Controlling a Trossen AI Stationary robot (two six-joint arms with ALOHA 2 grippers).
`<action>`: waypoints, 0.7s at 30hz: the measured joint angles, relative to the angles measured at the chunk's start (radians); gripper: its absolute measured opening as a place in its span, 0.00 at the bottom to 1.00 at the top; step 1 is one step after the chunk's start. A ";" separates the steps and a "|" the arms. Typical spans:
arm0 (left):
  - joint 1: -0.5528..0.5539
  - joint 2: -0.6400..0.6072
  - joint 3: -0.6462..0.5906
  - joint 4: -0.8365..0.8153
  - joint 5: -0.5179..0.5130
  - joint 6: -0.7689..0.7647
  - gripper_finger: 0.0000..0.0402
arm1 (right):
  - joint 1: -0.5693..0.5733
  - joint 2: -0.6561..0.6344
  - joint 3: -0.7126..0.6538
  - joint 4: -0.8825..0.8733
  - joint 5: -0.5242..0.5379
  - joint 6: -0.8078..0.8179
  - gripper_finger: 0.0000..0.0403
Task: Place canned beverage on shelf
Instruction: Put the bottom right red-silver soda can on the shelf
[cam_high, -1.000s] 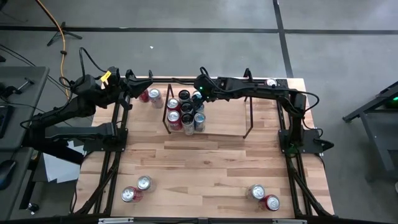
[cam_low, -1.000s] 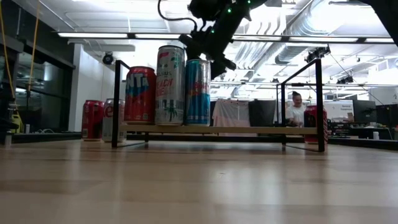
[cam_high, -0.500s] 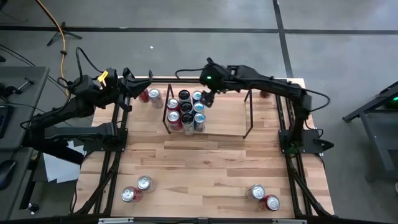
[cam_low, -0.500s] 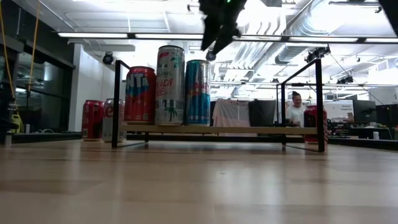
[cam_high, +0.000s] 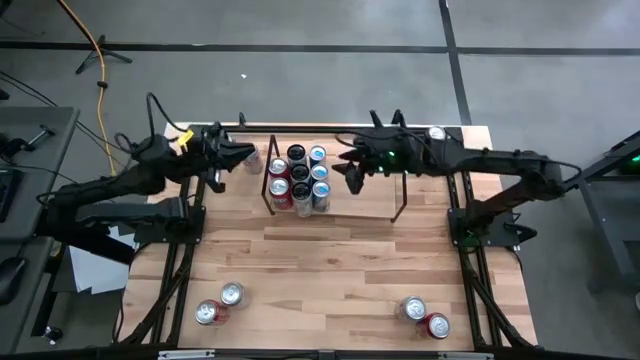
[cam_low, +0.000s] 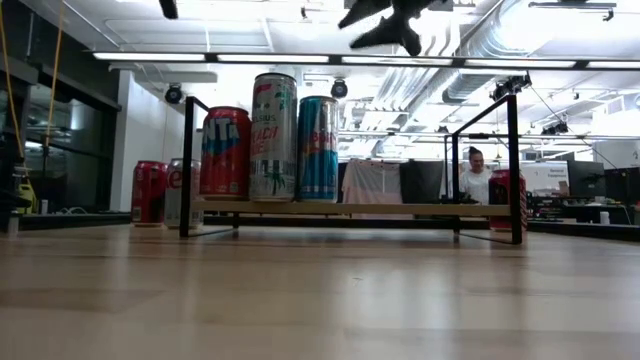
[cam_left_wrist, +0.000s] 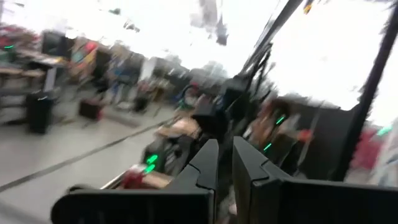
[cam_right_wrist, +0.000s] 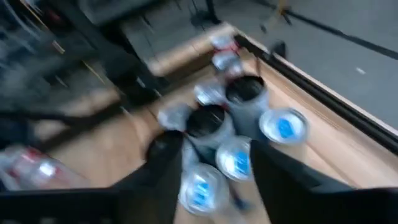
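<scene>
High view: right gripper (cam_high: 352, 176) above shelf (cam_high: 395, 205), fingers apart, empty.

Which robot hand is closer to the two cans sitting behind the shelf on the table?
Left. The left gripper hovers right beside the two cans; the right gripper is across the shelf, past the stacked cans.

Wooden worktop (cam_high: 330, 260), shelf (cam_high: 370, 190) at its far edge carrying clustered cans (cam_high: 300, 180), two cans (cam_high: 245, 155) beside the shelf, can pairs at both near corners
</scene>
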 joint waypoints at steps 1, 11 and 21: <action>-0.011 0.005 -0.038 0.076 0.004 -0.021 0.01 | 0.010 -0.012 -0.023 0.047 -0.002 0.006 0.36; -0.094 0.013 -0.178 0.253 0.015 -0.118 0.01 | 0.040 -0.024 -0.052 0.159 -0.063 -0.072 0.09; -0.099 0.013 -0.178 0.252 0.015 -0.136 0.01 | 0.039 -0.024 -0.051 0.177 -0.059 -0.014 0.21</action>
